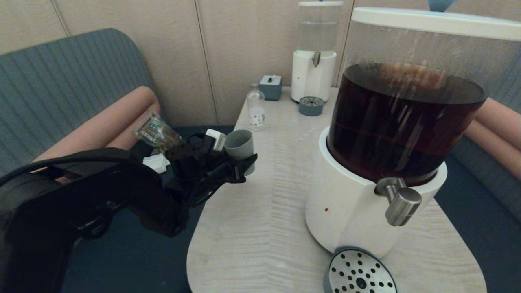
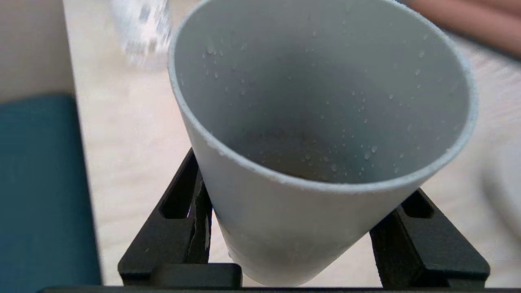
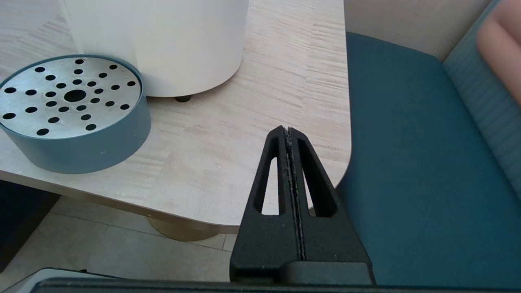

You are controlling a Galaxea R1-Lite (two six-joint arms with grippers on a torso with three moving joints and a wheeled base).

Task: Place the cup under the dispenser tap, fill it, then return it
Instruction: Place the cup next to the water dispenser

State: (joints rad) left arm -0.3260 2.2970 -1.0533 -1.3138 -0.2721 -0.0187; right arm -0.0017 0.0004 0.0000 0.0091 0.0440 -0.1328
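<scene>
My left gripper (image 1: 243,163) is shut on the grey cup (image 1: 240,145), holding it upright at the table's left edge. In the left wrist view the black fingers (image 2: 183,215) press on both sides of the cup (image 2: 285,240). Droplets cling to its inner wall, and its bottom looks faintly brown. The steel dispenser tap (image 1: 401,203) juts from the big white-based dispenser (image 1: 346,203) of dark liquid, far to the right of the cup. Below the tap lies the perforated drip tray (image 1: 360,273). My right gripper (image 3: 288,131) is shut and empty over the table's near right corner.
A small clear bottle (image 1: 256,106), a grey box (image 1: 270,86) and a smaller clear-liquid dispenser (image 1: 314,61) with its own drip tray (image 1: 311,106) stand at the back of the table (image 1: 264,203). Blue seats flank the table on both sides.
</scene>
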